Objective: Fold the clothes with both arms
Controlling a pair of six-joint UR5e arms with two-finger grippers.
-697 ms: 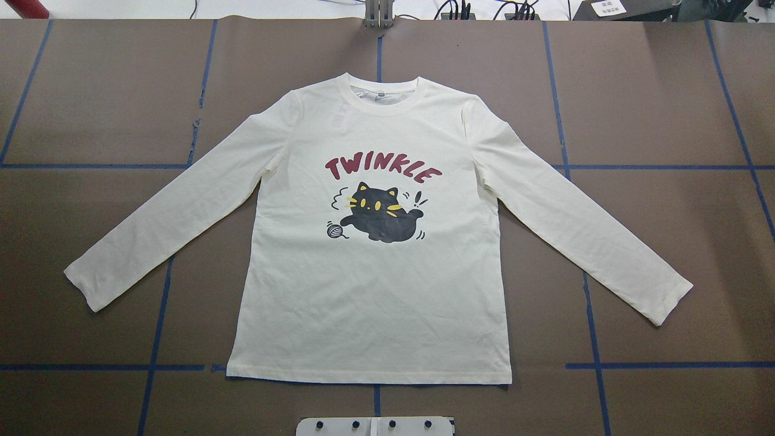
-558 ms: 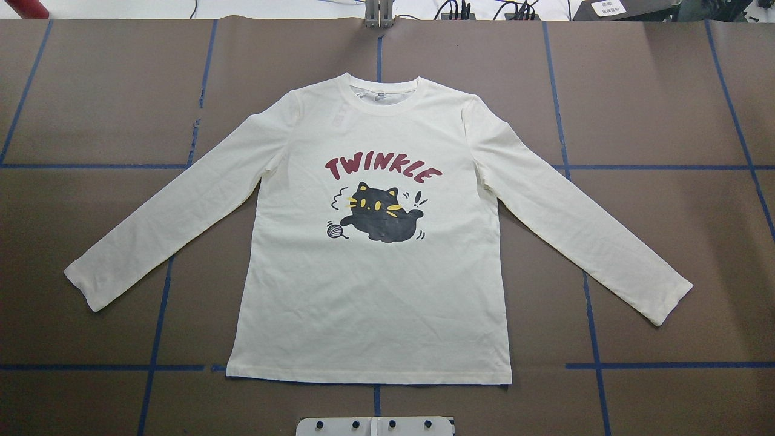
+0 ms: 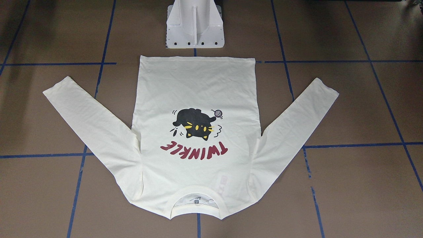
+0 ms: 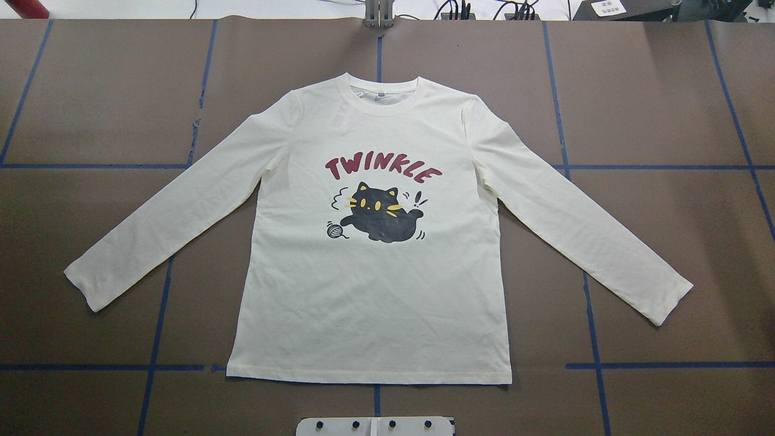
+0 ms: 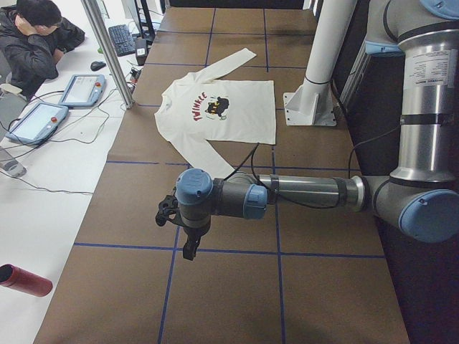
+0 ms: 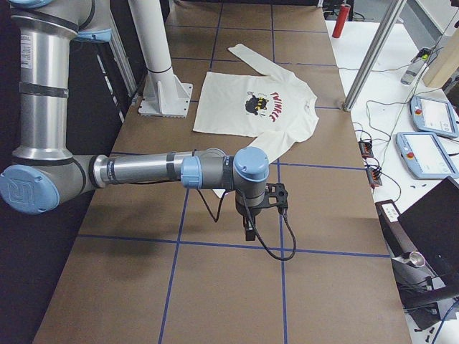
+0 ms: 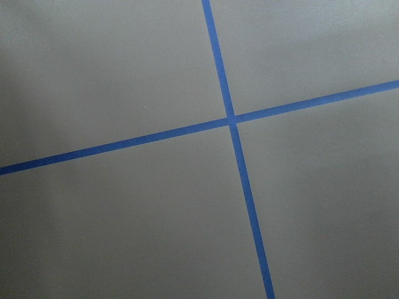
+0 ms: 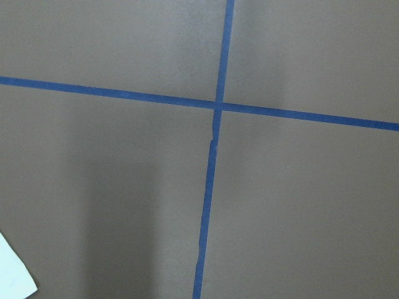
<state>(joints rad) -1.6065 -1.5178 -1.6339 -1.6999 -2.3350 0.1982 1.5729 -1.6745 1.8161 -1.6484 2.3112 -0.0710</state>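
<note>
1. The left claw (image 5: 188, 251) hangs off the bent wrist of the left arm (image 5: 308, 192), pointing down over the bare brown surface (image 4: 666, 91). It touches nothing. It shows only from the side, so I cannot tell whether its fingers are spread or pressed together.
2. The right claw (image 6: 248, 231) hangs the same way from the right arm (image 6: 143, 170), above the surface and holding nothing. Its opening cannot be told either.
3. Both wrist views look down on a crossing of blue tape lines (image 4: 91, 166). No fingers show in them. A pale corner sits at the lower left edge of the right wrist view.
4. Count: two arms, two claws, one cream long-sleeved shirt (image 4: 369, 303) and one white pedestal (image 3: 195, 23).
5. The shirt lies flat and face up in the middle of the surface, between the two arms and well apart from both claws.
6. Its long axis runs straight out from the pedestal. The hem (image 4: 369, 378) is just beside the pedestal, and the collar (image 4: 381, 100) points away from the robot.
7. Two sleeves spread to either side, one toward the robot's left (image 4: 175, 224) and one toward its right (image 4: 581, 230). Both slant back so the cuffs lie nearer the robot than the shoulders.
8. On the chest is a black cat print (image 4: 381, 215) under the red word TWINKLE (image 4: 381, 169).
</note>
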